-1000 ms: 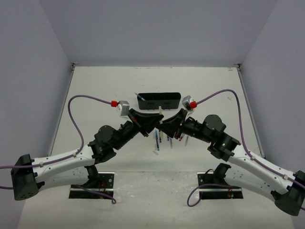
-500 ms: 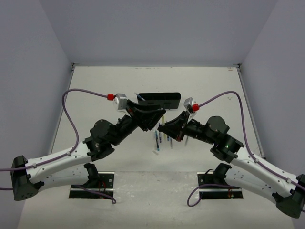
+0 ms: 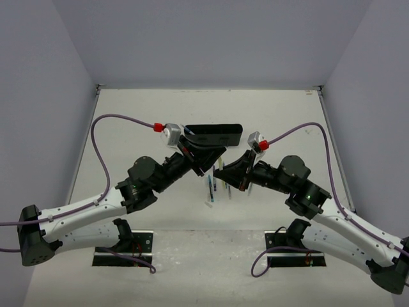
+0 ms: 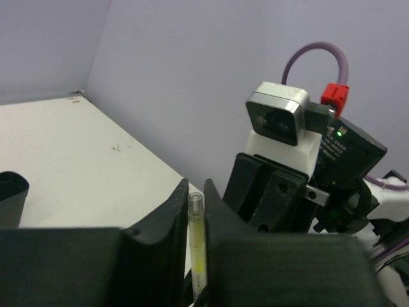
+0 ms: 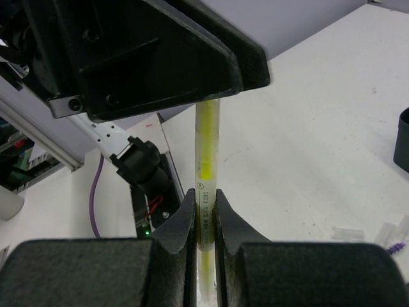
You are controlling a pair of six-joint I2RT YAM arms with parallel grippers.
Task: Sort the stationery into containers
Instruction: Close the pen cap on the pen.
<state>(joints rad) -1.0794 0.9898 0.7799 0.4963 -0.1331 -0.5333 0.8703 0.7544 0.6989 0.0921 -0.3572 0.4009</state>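
At the centre of the table (image 3: 128, 115), just in front of the organizer tray (image 3: 217, 139), the two arms meet tip to tip above the loose stationery.

1. Right gripper (image 5: 204, 198): closed on the yellow-green pen (image 5: 207, 147). In the right wrist view both fingers press the barrel from either side, at the printed section just below the yellow band. The pen runs straight out from between the fingertips, and its far end goes out of sight behind the black body of the other arm.

2. Left gripper (image 4: 195, 190): the same pen stands in the slot between its fingers, with its clear end level with the fingertips. The fingers flank the barrel closely on both sides. It cannot be told whether they press on it or only stand beside it.

3. Pen position: off the table, spanning the two grippers. One part is in the right fingers and the other lies between the left fingers.

4. Tray: behind both grippers in the top view, near them but apart from them, with its long side facing the arm bases. A blue pen (image 3: 187, 129) sticks out at an angle from its left end.

5. Remaining stationery: several pens (image 3: 225, 187) lie close together on the table just below the grippers, roughly parallel and pointing toward the tray. A small pale eraser (image 3: 208, 204) lies at the near end of the group.
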